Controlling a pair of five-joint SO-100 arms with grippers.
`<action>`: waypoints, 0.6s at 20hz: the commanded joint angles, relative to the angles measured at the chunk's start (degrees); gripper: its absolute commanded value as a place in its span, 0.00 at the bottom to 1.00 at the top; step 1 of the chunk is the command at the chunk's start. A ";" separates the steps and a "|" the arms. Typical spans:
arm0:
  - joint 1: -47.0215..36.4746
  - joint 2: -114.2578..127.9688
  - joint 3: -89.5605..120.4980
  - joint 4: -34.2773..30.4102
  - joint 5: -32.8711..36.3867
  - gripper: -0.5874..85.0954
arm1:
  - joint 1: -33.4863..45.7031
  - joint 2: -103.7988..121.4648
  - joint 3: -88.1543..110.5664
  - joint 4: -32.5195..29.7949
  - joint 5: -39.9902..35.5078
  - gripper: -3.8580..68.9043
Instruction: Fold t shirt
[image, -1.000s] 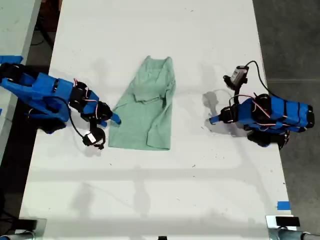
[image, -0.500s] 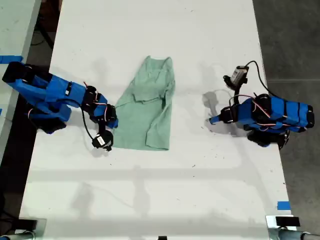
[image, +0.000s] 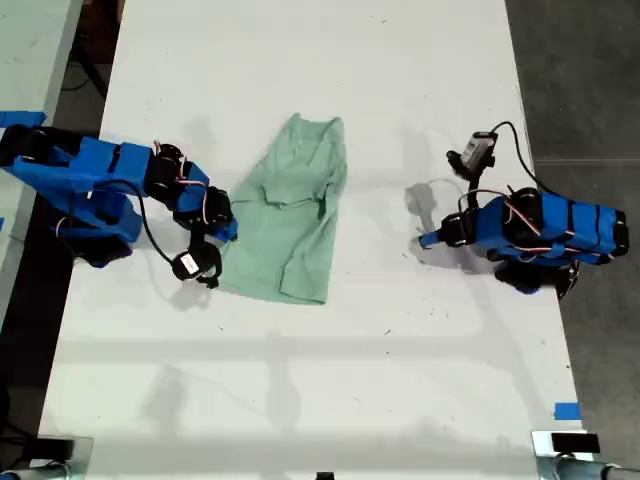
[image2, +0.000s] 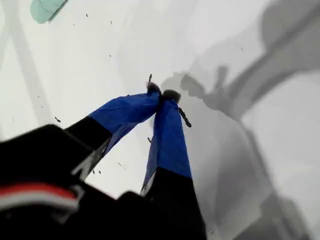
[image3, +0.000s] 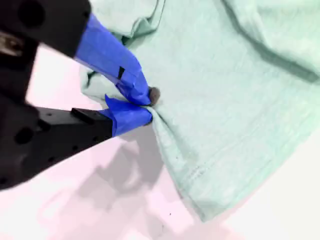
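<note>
Pale mint-green and wrinkled, the small soft cloth t shirt (image: 290, 215) lies on the white table (image: 320, 370) a little toward the exterior view's left of the middle, its narrow neck end pointing to the far edge and its wider hem end nearer the camera. One side of the hem is bunched and drawn in, so the outline is uneven.

My second gripper (image3: 142, 106), with blue-taped fingertips on a black body, is pinched tight on a fold of the t shirt (image3: 225, 85) at its edge; the second wrist view shows cloth gathered into creases right where the two tips meet. In the exterior view this gripper (image: 224, 232) sits at the shirt's edge on the view's left, at the end of the blue arm reaching in from that side.

My first gripper (image2: 161, 95) has its blue-taped tips pressed together with nothing between them, over bare table. A corner of the t shirt (image2: 46, 9) shows far off in its wrist view. In the exterior view it (image: 428, 239) is well apart from the shirt, toward the view's right.
</note>
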 joint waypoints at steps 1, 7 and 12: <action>-0.97 -0.09 -10.28 0.44 4.13 0.00 | -0.18 0.88 3.43 0.09 -0.70 0.07; -2.37 -29.53 -43.33 1.41 14.15 0.00 | -0.18 0.88 3.43 0.09 -0.70 0.07; -2.55 -54.32 -64.16 2.11 18.46 0.37 | -0.44 0.88 3.43 0.09 -0.88 0.07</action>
